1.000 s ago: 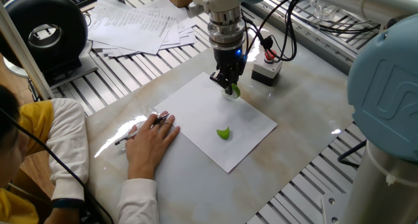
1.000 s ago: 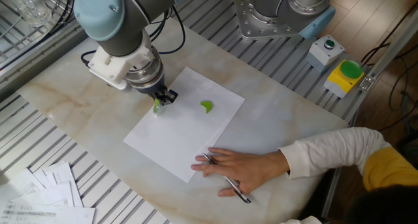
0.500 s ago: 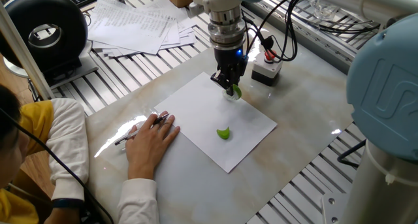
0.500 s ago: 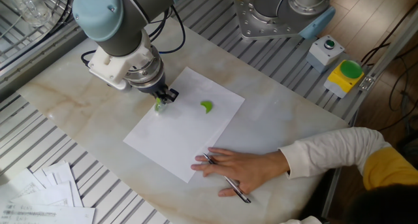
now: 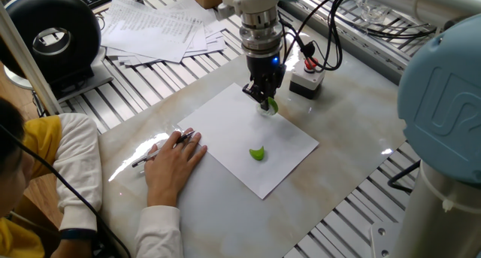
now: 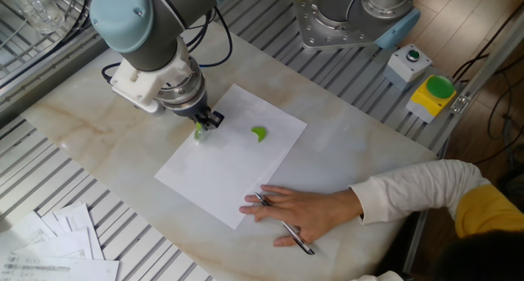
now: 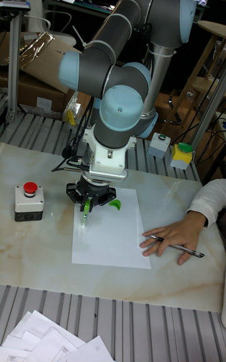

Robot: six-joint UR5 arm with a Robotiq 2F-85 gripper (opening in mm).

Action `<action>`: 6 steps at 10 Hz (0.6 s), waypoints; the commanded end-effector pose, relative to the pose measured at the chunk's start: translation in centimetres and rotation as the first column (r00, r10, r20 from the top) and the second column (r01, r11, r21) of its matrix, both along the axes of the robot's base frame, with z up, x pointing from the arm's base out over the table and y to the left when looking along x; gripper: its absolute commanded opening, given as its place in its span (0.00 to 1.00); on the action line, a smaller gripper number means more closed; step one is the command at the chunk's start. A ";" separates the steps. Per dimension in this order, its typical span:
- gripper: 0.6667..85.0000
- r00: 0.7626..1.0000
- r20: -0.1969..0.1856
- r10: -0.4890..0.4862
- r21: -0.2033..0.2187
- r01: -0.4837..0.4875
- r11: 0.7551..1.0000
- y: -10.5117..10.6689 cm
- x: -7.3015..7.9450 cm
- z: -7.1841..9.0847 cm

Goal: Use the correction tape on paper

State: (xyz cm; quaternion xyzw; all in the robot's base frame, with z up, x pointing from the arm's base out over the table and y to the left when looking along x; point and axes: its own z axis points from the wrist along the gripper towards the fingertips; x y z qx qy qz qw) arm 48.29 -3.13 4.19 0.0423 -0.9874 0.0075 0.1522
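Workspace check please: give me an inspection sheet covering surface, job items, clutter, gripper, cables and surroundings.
Surface: marble-look table top, set among slatted metal rails.
Job's things: the paper lies flat; the green correction tape is in the gripper, tip at the sheet; whether it touches I cannot tell. A green cap lies loose on the sheet.
Clutter: a pen under the person's hand, which presses the sheet's edge; fanned printed sheets.
Gripper: gripper shut on the correction tape, pointing down.
Cables: black cables run behind the arm, off the sheet.
Surroundings: red button box; green button box; black round device.
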 end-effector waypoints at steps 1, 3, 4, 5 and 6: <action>0.00 1.000 -0.018 -0.014 0.006 0.014 1.000 0.2 -0.4 0.2; 0.00 0.999 -0.033 -0.021 0.003 0.022 1.000 0.3 -0.6 0.3; 0.00 0.999 -0.039 -0.026 0.005 0.026 1.000 0.3 -0.8 0.4; 0.00 0.999 -0.042 -0.029 0.005 0.029 1.000 0.4 -0.9 0.4; 0.00 0.999 -0.046 -0.029 0.003 0.029 1.000 0.3 -1.0 0.4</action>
